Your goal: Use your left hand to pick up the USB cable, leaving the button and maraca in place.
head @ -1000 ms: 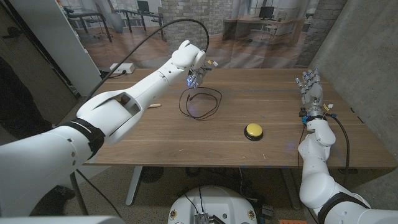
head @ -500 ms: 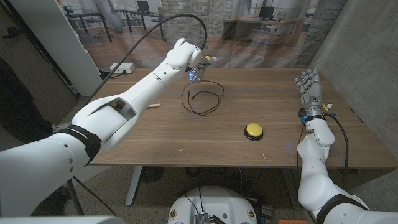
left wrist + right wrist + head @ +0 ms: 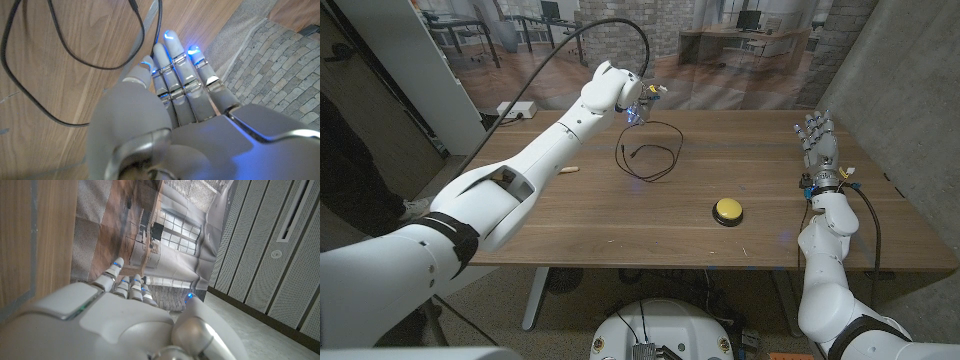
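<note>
No writing or labels can be read on anything here. The USB cable [image 3: 648,152] is a thin black lead, hanging in a loose loop from the left hand [image 3: 638,108], which is raised over the far middle of the wooden surface [image 3: 620,215]. The top of the loop is pinched in the fingers [image 3: 636,116], while its lower curve lies on or just above the wood; I cannot tell which. One small dark plug end [image 3: 630,154] points inward within the loop. In the left wrist view the cable [image 3: 75,60] curves across the wood grain just beyond the fingers [image 3: 175,65], whose tips glow blue; the pinch itself is hidden there.

The yellow button [image 3: 727,209] on its dark base sits on the surface, well apart from the cable, toward the right side. A pale wooden piece [image 3: 569,170], perhaps the maraca's handle, shows beside the left arm.

The right hand [image 3: 817,140] is held about level at the surface's right edge, fingers spread and holding nothing.
</note>
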Tool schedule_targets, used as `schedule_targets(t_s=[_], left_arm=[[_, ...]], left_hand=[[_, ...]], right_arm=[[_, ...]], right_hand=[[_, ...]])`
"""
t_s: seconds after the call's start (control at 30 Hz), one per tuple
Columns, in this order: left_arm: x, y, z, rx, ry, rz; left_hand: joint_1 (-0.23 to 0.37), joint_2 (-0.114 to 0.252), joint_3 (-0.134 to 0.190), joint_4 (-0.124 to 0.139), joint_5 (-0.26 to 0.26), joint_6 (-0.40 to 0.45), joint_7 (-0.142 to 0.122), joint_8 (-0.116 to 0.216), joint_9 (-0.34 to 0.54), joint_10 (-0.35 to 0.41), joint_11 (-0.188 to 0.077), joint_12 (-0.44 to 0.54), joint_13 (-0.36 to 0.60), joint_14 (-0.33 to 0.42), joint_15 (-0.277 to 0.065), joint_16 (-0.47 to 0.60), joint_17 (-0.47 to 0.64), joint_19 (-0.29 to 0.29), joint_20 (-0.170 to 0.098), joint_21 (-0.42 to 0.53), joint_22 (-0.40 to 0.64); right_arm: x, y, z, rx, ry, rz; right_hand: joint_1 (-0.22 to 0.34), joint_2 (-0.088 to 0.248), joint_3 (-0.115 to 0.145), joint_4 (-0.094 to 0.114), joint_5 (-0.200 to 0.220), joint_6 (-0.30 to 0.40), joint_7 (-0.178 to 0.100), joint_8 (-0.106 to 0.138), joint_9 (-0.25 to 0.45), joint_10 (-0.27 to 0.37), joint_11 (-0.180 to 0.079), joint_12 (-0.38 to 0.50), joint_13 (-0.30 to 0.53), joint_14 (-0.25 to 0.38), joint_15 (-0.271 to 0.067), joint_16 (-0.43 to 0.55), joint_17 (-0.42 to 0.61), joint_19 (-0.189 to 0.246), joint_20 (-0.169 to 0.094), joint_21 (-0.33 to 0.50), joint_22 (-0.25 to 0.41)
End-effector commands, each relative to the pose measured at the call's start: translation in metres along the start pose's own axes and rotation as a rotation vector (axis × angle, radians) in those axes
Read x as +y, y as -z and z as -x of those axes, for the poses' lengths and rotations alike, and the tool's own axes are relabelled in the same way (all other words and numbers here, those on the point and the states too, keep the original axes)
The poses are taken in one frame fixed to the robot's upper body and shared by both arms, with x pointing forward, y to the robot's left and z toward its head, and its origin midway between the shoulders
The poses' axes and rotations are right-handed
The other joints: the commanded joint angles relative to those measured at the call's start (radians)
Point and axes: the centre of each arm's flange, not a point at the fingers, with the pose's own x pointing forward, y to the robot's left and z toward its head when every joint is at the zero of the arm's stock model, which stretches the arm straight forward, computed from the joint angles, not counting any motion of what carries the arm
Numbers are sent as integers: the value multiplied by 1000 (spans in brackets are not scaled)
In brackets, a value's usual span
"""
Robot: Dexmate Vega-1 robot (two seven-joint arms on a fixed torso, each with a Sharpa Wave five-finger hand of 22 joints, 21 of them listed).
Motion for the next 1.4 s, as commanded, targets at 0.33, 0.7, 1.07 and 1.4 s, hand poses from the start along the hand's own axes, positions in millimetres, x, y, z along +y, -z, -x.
schedule_targets(t_s=[0.33,0.7,1.07,1.4], left_arm=[[14,9,25,-5,-233,66],[19,13,35,-8,-313,103],[23,21,42,-9,-397,157],[24,29,50,2,-510,197]], left_hand=[[6,22,27,16,16,13,19,142,153,39,-47,2,20,55,-56,-8,6,-5,-14,18,1],[4,20,31,14,21,11,23,147,156,42,-47,2,36,60,-56,-11,11,-5,-15,32,-1],[1,19,32,14,24,12,23,150,157,42,-50,1,47,62,-57,-14,17,-8,-16,42,-2],[-3,18,34,14,26,9,24,152,159,44,-49,1,56,64,-57,-16,20,-11,-17,50,-3]], right_arm=[[4,-3,5,-7,-5,-3],[7,-5,8,-9,-6,0],[12,-6,8,-12,-5,1],[20,-5,7,-12,-7,0]], right_hand=[[13,-3,0,-3,4,4,6,-2,4,3,2,-4,3,9,4,-1,4,13,1,-6,3],[14,-3,-1,-4,4,4,7,-2,4,3,2,-5,3,8,3,-2,4,12,0,-7,3],[14,-3,-1,-5,5,4,6,-2,4,3,2,-6,3,9,2,-2,4,13,-1,-7,3],[15,-3,-2,-5,5,5,7,-2,4,3,2,-6,3,8,2,-3,4,14,-1,-8,3]])
